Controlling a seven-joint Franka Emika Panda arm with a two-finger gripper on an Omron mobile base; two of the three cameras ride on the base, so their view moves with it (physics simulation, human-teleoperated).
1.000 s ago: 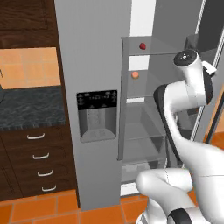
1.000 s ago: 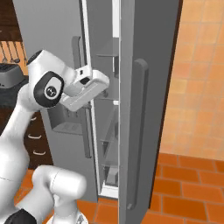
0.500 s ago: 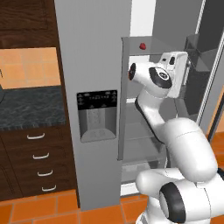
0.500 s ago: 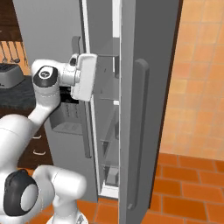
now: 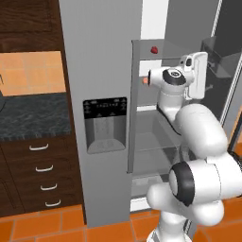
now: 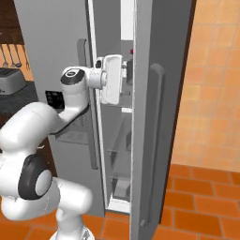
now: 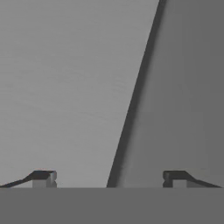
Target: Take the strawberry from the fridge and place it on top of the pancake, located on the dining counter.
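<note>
The grey fridge stands with its right door swung open. The tiny dark red strawberry lies on the top shelf. My white hand is inside the opening, below and to the right of the berry and well apart from it. In the hand view my gripper is open, with nothing between its fingertips and flat grey fridge surfaces ahead. From the right base view the gripper reaches in past the door's edge. The pancake and the dining counter are out of view.
A small orange fruit sits on the second shelf, partly behind my arm. Glass shelves run below it. The left door carries the black dispenser panel. A dark-topped wall counter with drawers is on the left.
The arm has folded up and swung the hand further into the fridge opening, at second-shelf height. The jaws have stayed open. The strawberry has not moved.
</note>
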